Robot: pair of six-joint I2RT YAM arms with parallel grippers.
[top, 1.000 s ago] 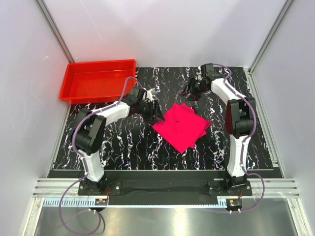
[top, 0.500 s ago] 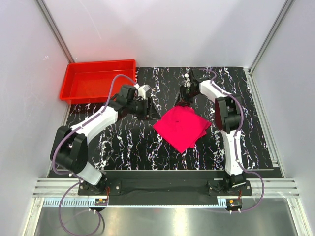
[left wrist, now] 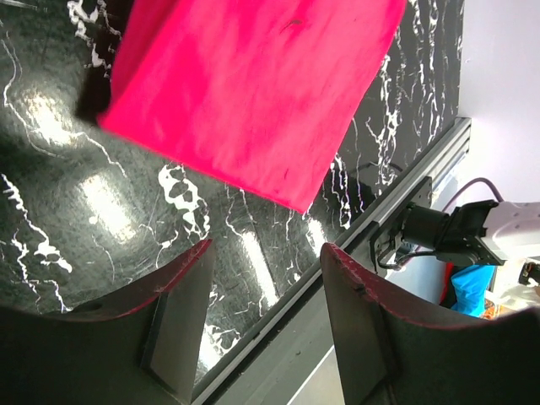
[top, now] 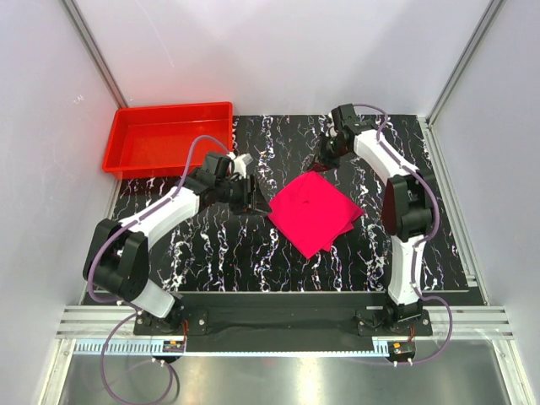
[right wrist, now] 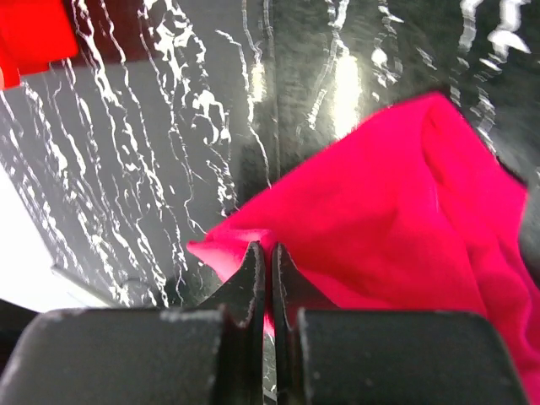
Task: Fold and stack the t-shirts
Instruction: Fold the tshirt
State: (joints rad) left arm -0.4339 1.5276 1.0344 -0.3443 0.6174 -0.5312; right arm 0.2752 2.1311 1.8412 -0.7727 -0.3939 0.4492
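Observation:
The magenta-pink t-shirt (top: 316, 211) lies folded into a rough square, turned like a diamond, on the black marbled table. My right gripper (top: 323, 164) is at its far corner and is shut on the t-shirt; in the right wrist view pink cloth (right wrist: 380, 219) shows pinched between the closed tips of the right gripper (right wrist: 270, 246), with the corner lifted a little. My left gripper (top: 253, 196) hovers just left of the shirt's left corner. In the left wrist view the left gripper (left wrist: 266, 246) stands open and holds nothing, with the t-shirt (left wrist: 253, 84) beyond its fingers.
A red plastic tray (top: 169, 143) stands at the table's far left corner, and a piece of it (right wrist: 34, 34) shows in the right wrist view. White walls enclose the table on three sides. A metal rail (left wrist: 354, 253) runs along the near edge.
The right gripper has closed on the shirt's far corner. The left gripper has drawn back slightly to the left and stayed open. The shirt has shifted a little.

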